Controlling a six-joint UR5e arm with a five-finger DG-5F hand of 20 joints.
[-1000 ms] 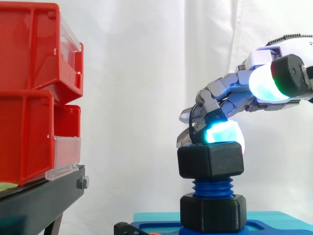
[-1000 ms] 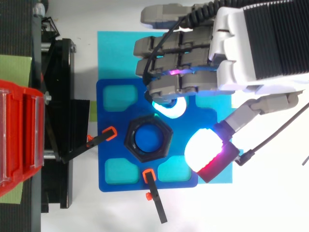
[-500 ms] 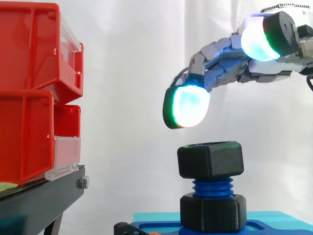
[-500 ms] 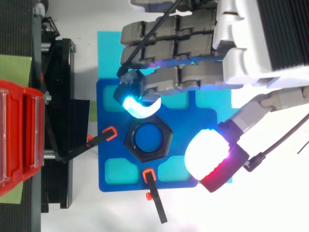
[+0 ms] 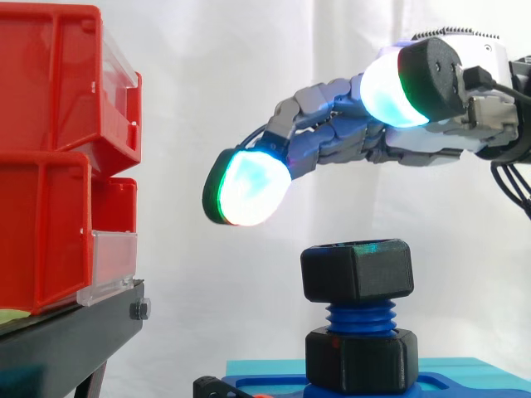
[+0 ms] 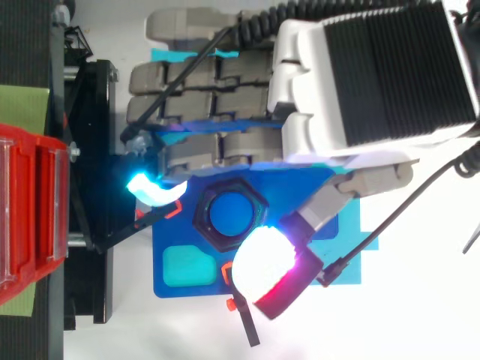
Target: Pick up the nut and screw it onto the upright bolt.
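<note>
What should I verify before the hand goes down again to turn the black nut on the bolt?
1. Black hexagonal nut started on the upright blue threaded bolt: ok, it sits level at the top.
2. Nut screwed fully down: not ok, bare thread shows above the lower black hexagonal collar.
3. Hand free: ok, fingers curved downward, holding nothing, hovering above the nut.
4. Nut between fingers and thumb, seen from the top: ok.
5. Blue base plate held firmly by the orange-tipped black clamps: cannot tell.
6. Red plastic bins clear of the fingertips: ok.
</note>
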